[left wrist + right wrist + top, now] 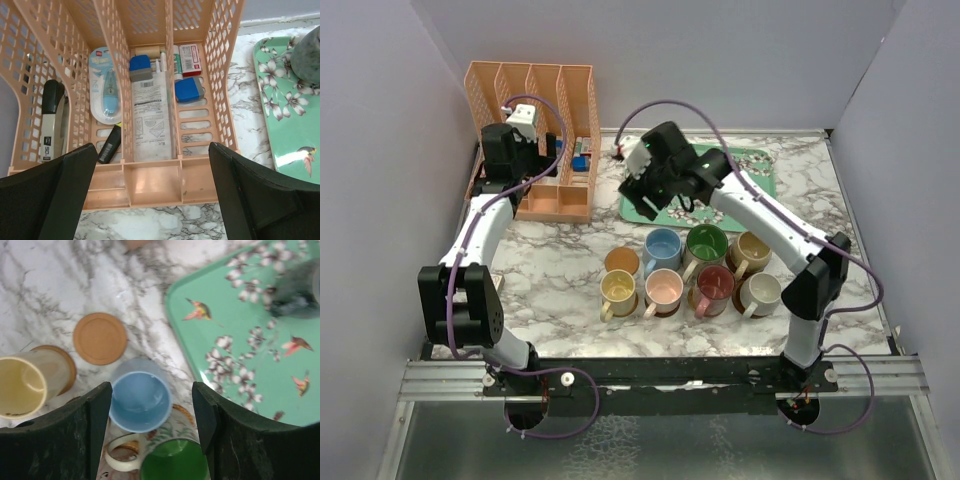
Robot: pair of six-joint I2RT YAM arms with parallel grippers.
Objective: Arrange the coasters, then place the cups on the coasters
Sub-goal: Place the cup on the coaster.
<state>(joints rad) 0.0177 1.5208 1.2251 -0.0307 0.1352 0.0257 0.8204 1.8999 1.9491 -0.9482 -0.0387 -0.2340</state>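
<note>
While seven small ceramic mugs (665, 290) sit on round brown coasters (69, 371), one tan grooved coaster (100, 338) lies bare just beside the blue mug (140, 401). A dark grey mug (300, 287), blurred, stands on the teal floral tray (240, 355). My right gripper (151, 390) hovers above the blue mug, fingers spread, holding nothing. My left gripper (152, 147) hangs spread wide over the peach plastic organiser (150, 185). I judge the last cup comes next: reach to the tray, pinch the grey mug and carry it to the bare coaster.

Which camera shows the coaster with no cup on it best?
Right wrist view: the bare coaster lies large and unblocked. The top view shows it small; the left wrist view, not at all.
</note>
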